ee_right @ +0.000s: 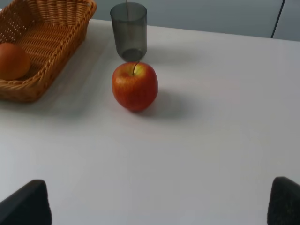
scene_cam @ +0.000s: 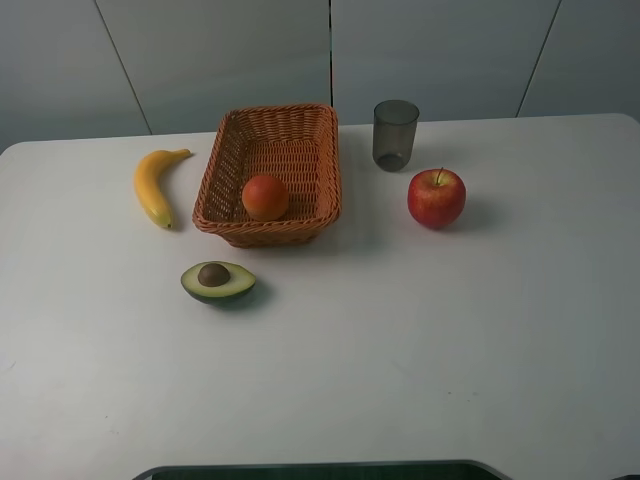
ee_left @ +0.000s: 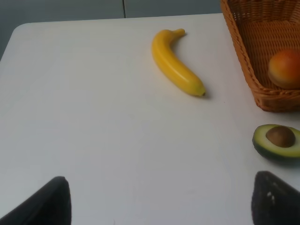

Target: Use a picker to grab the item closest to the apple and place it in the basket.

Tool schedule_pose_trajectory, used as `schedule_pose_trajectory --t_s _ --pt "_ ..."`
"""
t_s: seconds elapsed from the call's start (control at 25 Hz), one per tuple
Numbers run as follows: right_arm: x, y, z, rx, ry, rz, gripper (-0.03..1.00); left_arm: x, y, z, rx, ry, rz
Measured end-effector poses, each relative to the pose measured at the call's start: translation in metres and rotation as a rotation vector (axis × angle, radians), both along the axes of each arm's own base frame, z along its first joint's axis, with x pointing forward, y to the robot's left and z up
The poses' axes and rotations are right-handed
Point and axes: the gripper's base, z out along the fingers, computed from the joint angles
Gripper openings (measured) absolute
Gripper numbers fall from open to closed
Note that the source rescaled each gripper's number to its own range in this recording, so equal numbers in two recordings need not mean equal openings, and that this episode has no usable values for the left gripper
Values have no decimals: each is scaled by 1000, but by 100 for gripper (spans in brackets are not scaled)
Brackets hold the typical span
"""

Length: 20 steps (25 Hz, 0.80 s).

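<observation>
Both jaws spread wide, holding nothing, above table (scene_cam: 400,360)

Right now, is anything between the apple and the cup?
No. Only bare table separates the apple from the cup, clear in the exterior high view.

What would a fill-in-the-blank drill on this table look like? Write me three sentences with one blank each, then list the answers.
1. The item standing closest to the apple is the grey ____.
2. The round orange fruit lies inside the ____.
3. The avocado half lies with its ____ facing up.

Missing words: cup; basket; pit
</observation>
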Motion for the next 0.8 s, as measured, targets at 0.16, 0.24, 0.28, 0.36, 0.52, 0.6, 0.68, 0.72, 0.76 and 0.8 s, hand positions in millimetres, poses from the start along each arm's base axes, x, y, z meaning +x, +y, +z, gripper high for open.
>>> schedule_pose_trajectory --t_s 0.16,0.24,0.28,0.36,0.52,0.6,0.68,0.72,0.76,0.8 --pt "1 -2 0 2 -3 -25 100 0 0 0 0 0 0" --pt "1 -2 0 5 -3 -30 100 0 0 0 0 0 0" --pt "1 -2 0 8 -2 -31 100 0 0 0 0 0 0" --pt "0 -2 0 9 -4 -35 100 0 0 0 0 0 0" --pt "0 -3 0 3 -6 -92 100 0 0 0 0 0 0" --pt "0 -2 0 3 -6 -141 100 0 0 0 0 0 0" --pt "0 -3 0 -3 -7 -174 100 0 0 0 0 0 0" --pt "0 -3 0 -3 -7 -183 100 0 0 0 0 0 0" --pt "0 -2 0 -3 -7 -191 100 0 0 0 0 0 0" --pt "0 -2 0 -3 -9 -198 100 0 0 0 0 0 0"
